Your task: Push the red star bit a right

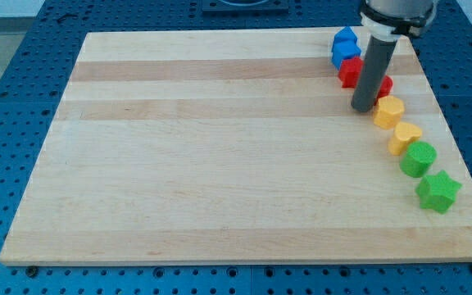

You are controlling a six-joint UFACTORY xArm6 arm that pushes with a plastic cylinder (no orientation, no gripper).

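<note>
Red star (350, 72): sat at about 1 o'clock on the counter (220, 164), near its top-right corner; bright red, only its left part showed, so the star points could not be made out clearly.
My tip (362, 108): rested on the counter just below the red star, at its 5 o'clock; the dark rod rose straight up across the star's right side.
End effector: a plain rod, nothing to clench or release; it grasped nothing.
Second red block (384, 83): peeked out at the rod's 3 o'clock, shape hidden.
Blue blocks (345, 47): two, stacked in line at the star's 12 o'clock, touching it.
Yellow blocks (389, 110): two, a hexagon then a heart, trailing toward 5 o'clock from my tip.
Green round block (419, 158): next in the line.
Green star (438, 191): last, near the counter's right edge.
</note>
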